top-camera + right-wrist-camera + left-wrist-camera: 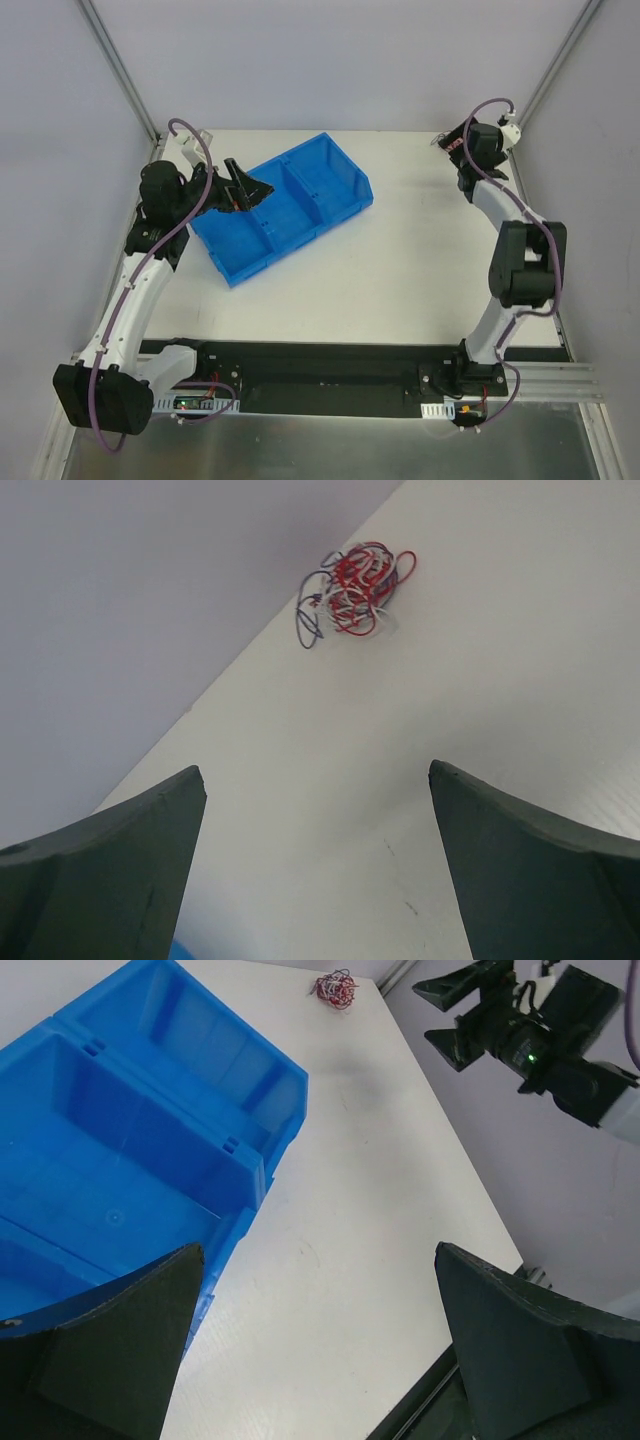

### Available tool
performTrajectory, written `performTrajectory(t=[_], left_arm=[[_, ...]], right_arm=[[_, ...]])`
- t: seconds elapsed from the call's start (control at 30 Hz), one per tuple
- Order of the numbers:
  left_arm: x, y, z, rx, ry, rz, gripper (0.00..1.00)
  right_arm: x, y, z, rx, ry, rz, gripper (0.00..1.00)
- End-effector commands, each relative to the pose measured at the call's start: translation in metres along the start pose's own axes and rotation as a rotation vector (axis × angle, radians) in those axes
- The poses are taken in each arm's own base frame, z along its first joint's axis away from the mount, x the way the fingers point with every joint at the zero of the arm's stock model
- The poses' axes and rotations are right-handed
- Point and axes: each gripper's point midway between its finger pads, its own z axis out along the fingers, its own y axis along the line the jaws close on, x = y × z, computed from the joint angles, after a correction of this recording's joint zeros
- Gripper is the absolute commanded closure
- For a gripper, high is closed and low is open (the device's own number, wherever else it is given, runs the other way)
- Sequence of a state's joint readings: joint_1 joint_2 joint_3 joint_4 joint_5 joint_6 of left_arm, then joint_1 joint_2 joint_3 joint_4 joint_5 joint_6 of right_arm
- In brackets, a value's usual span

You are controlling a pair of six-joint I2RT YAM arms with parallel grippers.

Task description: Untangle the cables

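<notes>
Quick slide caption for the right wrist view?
Open right gripper faces the cables, a small red, white and dark tangle near the table edge.

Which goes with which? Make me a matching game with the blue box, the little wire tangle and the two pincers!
Things:
1. blue box
2. wire tangle
3. left pincer
4. right pincer

Clues:
A. open, aimed at the tangle
B. lying by the far right corner of the table
C. split by dividers inside
D. open, hovering at the blue box

Pairs: 1-C, 2-B, 3-D, 4-A
</notes>
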State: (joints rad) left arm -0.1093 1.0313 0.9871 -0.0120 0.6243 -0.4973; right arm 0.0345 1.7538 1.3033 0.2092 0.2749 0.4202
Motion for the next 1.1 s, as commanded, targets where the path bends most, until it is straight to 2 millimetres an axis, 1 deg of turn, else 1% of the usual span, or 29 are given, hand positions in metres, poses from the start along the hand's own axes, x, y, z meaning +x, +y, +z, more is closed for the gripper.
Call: performTrajectory(t=[0.0, 0.1, 0.17, 0.23, 0.27, 0.33, 0.4, 0.43, 0.47, 0.5, 0.53, 0.6, 0.63, 0.7, 0.77, 0.8, 0.83, 0.87, 0.93, 0.97, 1.0, 1.03, 1.07], left_arm=[[-0.002, 0.001, 0.005, 0.03, 0.007, 0.038, 0.01], [0.003, 0.0, 0.012, 0.063, 0.05, -0.008, 0.01], [0.006, -0.001, 0.016, 0.08, 0.071, -0.032, 0.01], [0.011, 0.002, 0.019, 0.08, 0.086, -0.055, 0.01], [0.014, 0.005, 0.022, 0.076, 0.095, -0.068, 0.01], [0.018, 0.009, 0.025, 0.07, 0.11, -0.09, 0.02], [0.022, 0.013, 0.029, 0.069, 0.131, -0.119, 0.03], [0.024, 0.013, 0.03, 0.072, 0.139, -0.129, 0.04], [0.025, 0.013, 0.032, 0.078, 0.15, -0.14, 0.04], [0.027, 0.013, 0.033, 0.08, 0.157, -0.152, 0.04], [0.028, 0.012, 0.034, 0.086, 0.165, -0.16, 0.05], [0.03, 0.013, 0.035, 0.085, 0.173, -0.175, 0.06], [0.03, 0.014, 0.035, 0.081, 0.173, -0.182, 0.06], [0.03, 0.014, 0.035, 0.082, 0.174, -0.185, 0.06], [0.03, 0.012, 0.034, 0.084, 0.171, -0.182, 0.07], [0.029, 0.013, 0.034, 0.08, 0.169, -0.182, 0.07], [0.029, 0.013, 0.034, 0.079, 0.167, -0.183, 0.07], [0.03, 0.014, 0.034, 0.075, 0.168, -0.189, 0.08], [0.032, 0.014, 0.034, 0.075, 0.175, -0.203, 0.09], [0.034, 0.014, 0.034, 0.079, 0.182, -0.216, 0.09], [0.036, 0.012, 0.035, 0.09, 0.196, -0.23, 0.09], [0.036, 0.01, 0.035, 0.102, 0.206, -0.239, 0.1], [0.037, 0.007, 0.035, 0.114, 0.215, -0.246, 0.11]], right_arm=[[-0.016, 0.007, 0.049, -0.002, 0.026, 0.117, 0.04], [0.005, -0.006, 0.088, 0.035, 0.111, 0.163, 0.02], [0.006, -0.007, 0.108, 0.035, 0.107, 0.172, 0.02], [0.001, -0.007, 0.125, 0.032, 0.095, 0.168, 0.02], [0.008, -0.016, 0.138, 0.056, 0.113, 0.177, 0.03], [0.005, -0.017, 0.156, 0.057, 0.132, 0.209, 0.03], [0.009, -0.017, 0.173, 0.044, 0.142, 0.236, 0.03], [0.015, -0.018, 0.18, 0.042, 0.15, 0.241, 0.03], [0.014, -0.014, 0.184, 0.029, 0.149, 0.249, 0.03], [0.017, -0.014, 0.189, 0.024, 0.155, 0.255, 0.03], [0.025, -0.018, 0.193, 0.03, 0.165, 0.254, 0.03], [0.031, -0.023, 0.197, 0.039, 0.17, 0.253, 0.01], [0.031, -0.025, 0.199, 0.041, 0.168, 0.253, 0.05], [0.034, -0.02, 0.202, 0.007, 0.168, 0.257, 0.16], [0.034, -0.014, 0.206, -0.029, 0.163, 0.265, 0.38], [0.037, -0.009, 0.206, -0.054, 0.187, 0.268, 0.49], [0.039, -0.007, 0.207, -0.067, 0.194, 0.267, 0.67], [0.04, -0.006, 0.205, -0.068, 0.204, 0.261, 0.8], [0.041, -0.008, 0.195, -0.052, 0.235, 0.24, 0.99], [0.038, -0.005, 0.185, -0.053, 0.245, 0.231, 0.99], [0.05, -0.014, 0.176, -0.03, 0.281, 0.216, 0.99], [0.046, -0.012, 0.164, -0.036, 0.286, 0.199, 0.99], [0.051, -0.015, 0.151, -0.027, 0.304, 0.178, 0.99]])
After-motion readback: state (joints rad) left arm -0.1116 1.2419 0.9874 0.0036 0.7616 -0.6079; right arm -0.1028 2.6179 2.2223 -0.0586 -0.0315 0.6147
